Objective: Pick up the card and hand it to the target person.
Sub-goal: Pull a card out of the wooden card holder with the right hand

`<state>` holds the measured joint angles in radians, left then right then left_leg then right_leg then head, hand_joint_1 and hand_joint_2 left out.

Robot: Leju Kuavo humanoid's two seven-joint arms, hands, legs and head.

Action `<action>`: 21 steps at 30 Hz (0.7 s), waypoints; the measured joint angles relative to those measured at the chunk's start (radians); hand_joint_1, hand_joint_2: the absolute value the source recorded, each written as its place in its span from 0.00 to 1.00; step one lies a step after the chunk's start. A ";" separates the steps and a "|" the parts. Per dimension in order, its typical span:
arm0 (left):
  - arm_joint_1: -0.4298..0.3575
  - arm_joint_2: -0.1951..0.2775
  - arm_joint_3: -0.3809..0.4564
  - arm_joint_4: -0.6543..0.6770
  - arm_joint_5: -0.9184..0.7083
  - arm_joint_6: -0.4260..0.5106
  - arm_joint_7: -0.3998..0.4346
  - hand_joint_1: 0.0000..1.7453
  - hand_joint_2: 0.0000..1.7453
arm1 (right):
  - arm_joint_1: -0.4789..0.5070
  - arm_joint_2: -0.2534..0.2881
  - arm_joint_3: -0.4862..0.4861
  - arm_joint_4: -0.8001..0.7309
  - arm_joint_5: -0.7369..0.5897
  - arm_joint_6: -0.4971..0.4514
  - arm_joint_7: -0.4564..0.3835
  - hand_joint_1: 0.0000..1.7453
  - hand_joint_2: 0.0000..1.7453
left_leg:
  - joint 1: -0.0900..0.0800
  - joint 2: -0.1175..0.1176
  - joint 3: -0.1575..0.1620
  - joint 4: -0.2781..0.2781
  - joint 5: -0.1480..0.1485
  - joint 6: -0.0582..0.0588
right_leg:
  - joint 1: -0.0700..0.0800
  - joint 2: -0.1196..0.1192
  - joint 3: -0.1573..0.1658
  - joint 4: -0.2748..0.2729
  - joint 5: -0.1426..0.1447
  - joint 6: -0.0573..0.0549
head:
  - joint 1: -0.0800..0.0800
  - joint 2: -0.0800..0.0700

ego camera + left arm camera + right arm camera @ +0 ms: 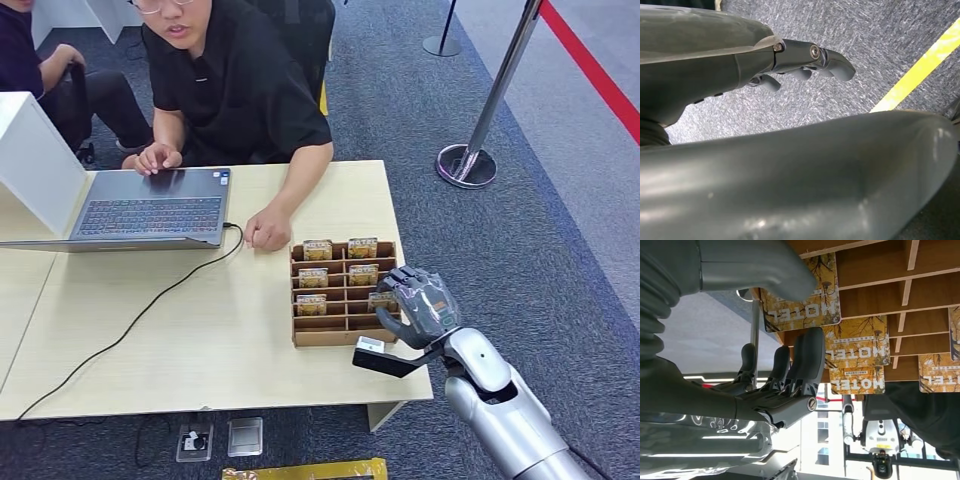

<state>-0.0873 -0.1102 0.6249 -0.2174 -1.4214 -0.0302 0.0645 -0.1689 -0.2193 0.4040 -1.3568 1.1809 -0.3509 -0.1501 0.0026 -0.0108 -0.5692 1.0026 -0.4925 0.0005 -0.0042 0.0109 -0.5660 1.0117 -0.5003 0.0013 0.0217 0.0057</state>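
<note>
Table [189, 340]: pale wood; the person [241, 90] sits across it, one hand by the laptop [151, 205], the other fist just beside the rack.

Card rack [345, 335]: wooden, tiered slots, cards standing in several of them.

Right hand [419, 305]: I have it at the rack's near right corner, thumb and fingers [806, 357] apart, nothing gripped yet.

Left hand [806, 62]: hanging over carpet, fingers slightly curled, empty.

Card [381, 298]: target, I judge; nearest slot, right column. I should bring thumb and fingers onto opposite faces, pinch the top edge, then lift straight up to avoid dragging the rack.
</note>
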 joint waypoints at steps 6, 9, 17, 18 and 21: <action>0.000 0.000 0.000 0.000 0.000 -0.002 0.000 0.00 0.00 | 0.002 0.000 0.000 0.001 0.001 -0.003 0.001 0.52 1.00 | 0.000 0.000 0.000 0.000 0.000 0.000 | 0.000 0.000 0.000 0.000 0.000 0.000 | 0.000 0.000; 0.000 0.000 0.000 0.000 0.000 -0.001 0.000 0.00 0.00 | 0.004 0.000 0.001 0.002 0.002 -0.005 0.003 0.52 1.00 | 0.000 0.000 0.000 0.000 0.000 0.000 | 0.000 0.000 0.000 0.000 0.000 0.000 | 0.000 0.000; 0.000 0.000 0.000 0.000 0.000 -0.003 -0.001 0.00 0.00 | 0.005 0.001 0.002 0.001 0.005 -0.007 0.008 0.57 1.00 | 0.000 0.000 0.000 0.000 0.000 0.000 | 0.000 0.000 0.000 0.000 0.000 0.000 | 0.000 0.000; 0.000 0.000 0.000 0.000 0.000 -0.003 -0.001 0.00 0.00 | 0.005 0.001 0.001 0.001 0.005 -0.008 0.008 0.57 1.00 | 0.000 0.000 0.000 0.000 0.000 0.000 | 0.000 0.000 0.000 0.000 0.000 0.000 | 0.000 0.000; 0.000 0.000 0.000 0.000 -0.001 -0.003 -0.001 0.00 0.00 | 0.005 0.001 0.000 0.001 0.005 -0.008 0.007 0.58 1.00 | 0.000 0.000 0.000 0.000 0.000 0.000 | 0.000 0.000 0.000 0.000 0.000 0.000 | 0.000 0.000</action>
<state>-0.0873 -0.1106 0.6249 -0.2174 -1.4224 -0.0332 0.0635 -0.1642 -0.2186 0.4043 -1.3558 1.1860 -0.3589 -0.1435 0.0026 -0.0108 -0.5689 1.0026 -0.4925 0.0005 -0.0042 0.0109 -0.5658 1.0116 -0.5003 0.0013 0.0218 0.0054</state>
